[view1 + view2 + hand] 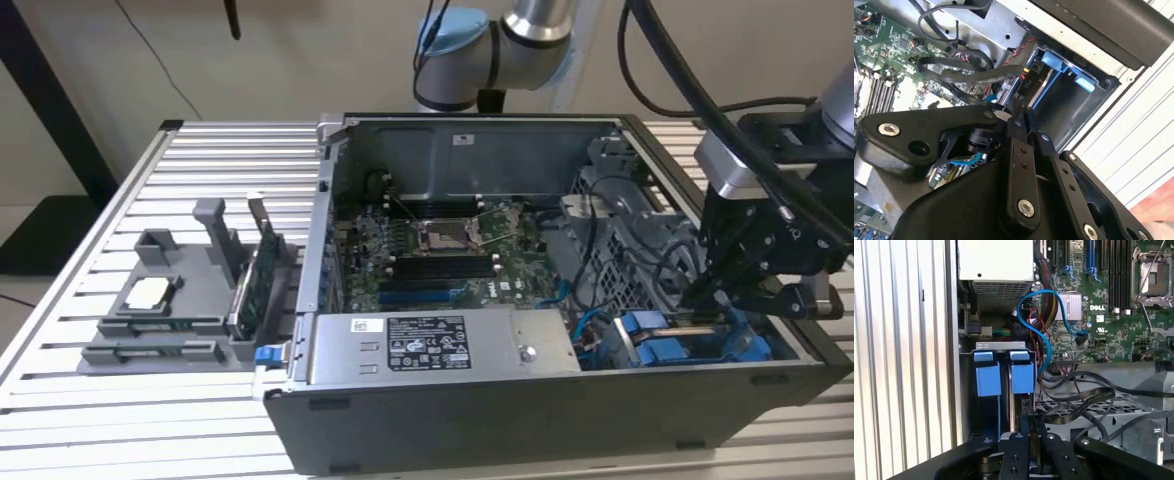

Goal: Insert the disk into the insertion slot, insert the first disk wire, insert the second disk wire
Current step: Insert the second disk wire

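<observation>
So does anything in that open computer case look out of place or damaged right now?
Nothing looks damaged or spilled. The computer case lies open, cables run loosely beside the blue drive carriers, and the gripper sits low at the drive bay.

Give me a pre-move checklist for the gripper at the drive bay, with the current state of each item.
1. Access: the case is open on top. Ok.
2. Carriers seated: two blue disk carriers sit side by side in the drive bay. Ok.
3. Gripper placement: the gripper is down at the bay, next to the carriers. Ok.
4. Gripper's load: cannot tell.
5. Blue cable: it loops from the board towards the bay, and its bay end is hidden. Cannot tell.
6. Clearance: black cables lie close beside the gripper and could snag. Not ok.
</observation>
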`<control>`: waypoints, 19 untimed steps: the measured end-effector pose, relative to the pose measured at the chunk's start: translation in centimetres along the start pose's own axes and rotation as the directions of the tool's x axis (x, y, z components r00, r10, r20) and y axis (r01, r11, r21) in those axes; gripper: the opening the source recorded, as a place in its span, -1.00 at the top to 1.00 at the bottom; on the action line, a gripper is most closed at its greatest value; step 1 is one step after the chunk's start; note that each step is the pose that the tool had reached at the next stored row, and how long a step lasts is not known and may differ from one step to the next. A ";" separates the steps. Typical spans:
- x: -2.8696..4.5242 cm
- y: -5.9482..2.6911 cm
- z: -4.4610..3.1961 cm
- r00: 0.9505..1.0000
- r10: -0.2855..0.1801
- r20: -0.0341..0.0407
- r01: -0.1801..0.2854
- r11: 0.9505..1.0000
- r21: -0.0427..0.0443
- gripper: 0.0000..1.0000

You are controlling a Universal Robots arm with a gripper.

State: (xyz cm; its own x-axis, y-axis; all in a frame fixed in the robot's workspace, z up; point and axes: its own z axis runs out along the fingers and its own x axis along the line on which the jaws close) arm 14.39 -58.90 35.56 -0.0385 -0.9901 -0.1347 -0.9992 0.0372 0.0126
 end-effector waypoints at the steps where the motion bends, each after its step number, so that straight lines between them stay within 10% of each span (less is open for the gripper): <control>1: -0.02 0.08 -0.16 1.000 0.000 0.002 0.000 1.000 0.000 0.69; 14: -0.17 1.31 -1.60 0.998 0.000 0.057 0.000 1.000 0.003 0.52; 19: -0.16 1.31 -1.59 0.998 0.002 0.061 -0.002 1.000 0.005 0.57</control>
State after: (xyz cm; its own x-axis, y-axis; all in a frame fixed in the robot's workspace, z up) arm 13.10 -58.91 37.18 -0.0407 -0.9800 -0.1946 -0.9992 0.0401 0.0074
